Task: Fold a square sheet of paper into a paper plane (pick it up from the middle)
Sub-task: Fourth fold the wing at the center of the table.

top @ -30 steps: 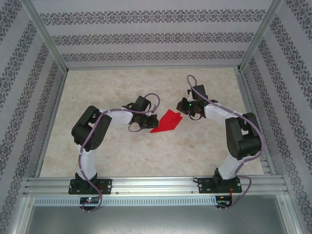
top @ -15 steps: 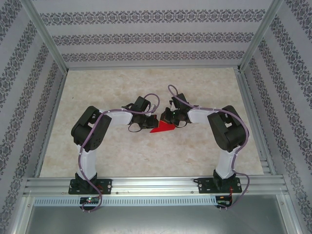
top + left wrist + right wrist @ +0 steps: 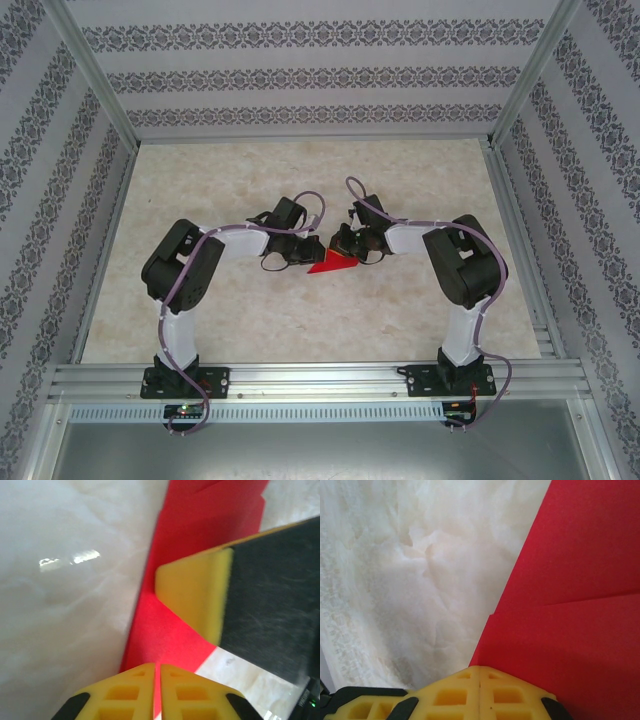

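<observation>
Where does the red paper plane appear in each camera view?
Top external: paper plane at the centre of the table.
Left wrist: red band up the middle.
Right wrist: across the right half.
Shared landmark: the pale marbled table beside it.

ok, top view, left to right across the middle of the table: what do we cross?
left arm elbow → left gripper → paper plane → right gripper → right arm elbow

We counted a left gripper (image 3: 304, 252) and a right gripper (image 3: 345, 244), so two, plus one paper plane (image 3: 333, 265), probably a single piece tbh.
</observation>
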Tool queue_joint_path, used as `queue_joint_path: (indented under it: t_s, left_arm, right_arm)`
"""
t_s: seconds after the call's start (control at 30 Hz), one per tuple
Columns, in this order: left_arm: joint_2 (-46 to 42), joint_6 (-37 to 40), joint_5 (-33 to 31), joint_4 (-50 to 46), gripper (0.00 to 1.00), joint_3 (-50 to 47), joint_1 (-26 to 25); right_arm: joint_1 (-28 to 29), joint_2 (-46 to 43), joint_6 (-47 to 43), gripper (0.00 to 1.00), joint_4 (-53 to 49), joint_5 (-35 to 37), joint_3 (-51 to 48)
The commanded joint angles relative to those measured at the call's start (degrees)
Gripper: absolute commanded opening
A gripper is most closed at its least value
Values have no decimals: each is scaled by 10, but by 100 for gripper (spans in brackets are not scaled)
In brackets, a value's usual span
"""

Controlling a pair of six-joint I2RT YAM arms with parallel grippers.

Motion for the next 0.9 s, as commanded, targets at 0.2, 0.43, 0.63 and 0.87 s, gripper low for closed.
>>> queue_joint_path:
  t_s: [0.2, 0.43, 0.63, 0.87]
  left_arm:
    - [-13, -31, 56, 0, 17, -20, 5]
    - [-7, -15, 16, -51, 18, -17, 4]
    - [-3, -3, -25, -81, 17, -12, 4]
    - [-2, 3, -43, -96, 17, -11, 4]
  right_arm:
    - [-9, 34, -12, 0, -35, 27, -16]
    - [-9, 39, -14, 0, -43, 30, -12]
    - [-9, 39, -19, 0, -50, 31, -11]
    - [-9, 42, -21, 0, -55, 30, -8]
